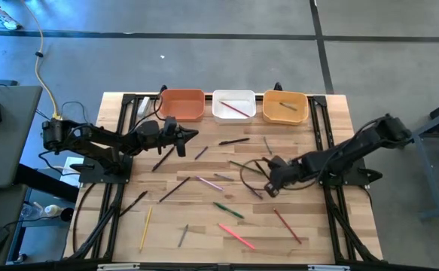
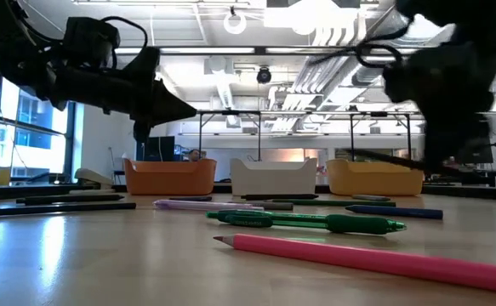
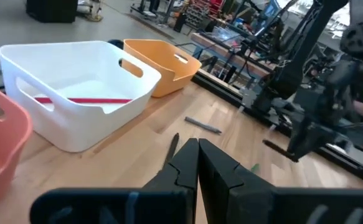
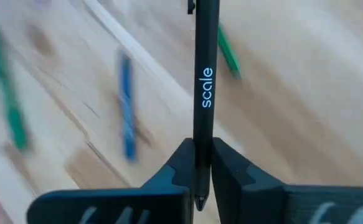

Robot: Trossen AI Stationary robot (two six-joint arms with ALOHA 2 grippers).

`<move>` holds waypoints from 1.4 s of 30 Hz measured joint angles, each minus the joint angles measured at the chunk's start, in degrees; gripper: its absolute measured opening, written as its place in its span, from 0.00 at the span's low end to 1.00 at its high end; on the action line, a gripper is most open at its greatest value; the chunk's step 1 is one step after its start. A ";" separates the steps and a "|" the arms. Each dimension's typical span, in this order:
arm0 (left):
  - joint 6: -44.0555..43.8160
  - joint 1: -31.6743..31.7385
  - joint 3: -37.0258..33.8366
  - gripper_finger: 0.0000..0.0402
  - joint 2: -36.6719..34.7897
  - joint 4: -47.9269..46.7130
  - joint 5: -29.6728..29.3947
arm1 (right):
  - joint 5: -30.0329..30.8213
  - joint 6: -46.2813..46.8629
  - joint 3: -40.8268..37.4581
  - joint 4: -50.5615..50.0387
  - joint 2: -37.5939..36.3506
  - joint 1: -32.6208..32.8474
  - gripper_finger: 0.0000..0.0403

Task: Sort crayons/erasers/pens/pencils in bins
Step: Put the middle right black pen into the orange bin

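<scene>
the right claw (image 4: 201, 163) is pinched on a slim black pen (image 4: 205, 81) printed "scale", just right of the wooden counter's (image 1: 309, 241) centre. around it lie loose sticks: a green pen (image 1: 229, 210) at 7 o'clock from the claw, a pink one (image 1: 236, 235) further the same way, a brown pencil (image 1: 287, 226) at 6 o'clock, a yellow one (image 1: 145, 228) well off at 8 o'clock. a dark looped cable (image 1: 249, 175) curls just beside the claw at 9 o'clock. at 12 o'clock on the counter stand 3 smooth rounded plastic bins: terracotta (image 1: 180, 104), white (image 1: 233, 105) holding a red stick (image 3: 97, 99), and yellow-orange (image 1: 285, 106). the left claw (image 3: 198, 163), its fingers pressed together with nothing between them, hovers near the terracotta bin.
</scene>
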 joint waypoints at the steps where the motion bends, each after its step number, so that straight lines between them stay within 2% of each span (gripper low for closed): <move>1: 0.00 0.00 0.08 0.00 0.00 0.00 0.40 | 0.01 -3.65 -1.11 3.59 -0.45 -1.57 0.04; 4: -0.02 -0.02 0.57 0.00 0.00 0.02 1.35 | -2.87 -14.96 -5.87 20.15 -0.75 -7.90 0.04; 10: -1.46 -0.70 2.59 0.00 0.00 0.07 3.58 | -14.52 -32.30 -14.54 53.74 0.07 -21.92 0.04; 14: -1.57 -2.46 5.14 0.00 0.04 0.05 3.58 | -21.22 -40.04 -14.93 63.48 0.28 -28.58 0.04; 18: -2.50 -4.46 8.73 0.04 1.24 0.06 3.58 | -26.84 -45.79 -14.04 69.96 0.80 -31.98 0.04; 24: -0.80 -6.63 14.70 0.16 5.61 0.04 3.51 | -32.03 -47.82 -13.80 76.24 4.37 -35.12 0.03; 29: 0.13 -7.23 19.98 0.27 10.41 0.07 3.53 | -34.46 -46.72 -13.56 87.23 11.68 -35.66 0.03; 34: 0.09 -7.21 23.57 0.36 13.98 -0.21 3.54 | -36.09 -41.68 -11.28 95.32 18.54 -35.55 0.03; 38: 0.47 -7.21 24.79 0.41 15.10 -0.04 3.48 | -36.15 -37.05 -9.65 97.60 22.11 -35.55 0.03; 42: 0.22 -7.19 24.98 0.44 15.21 -0.45 0.76 | -36.21 -34.83 -8.47 98.85 23.81 -35.24 0.03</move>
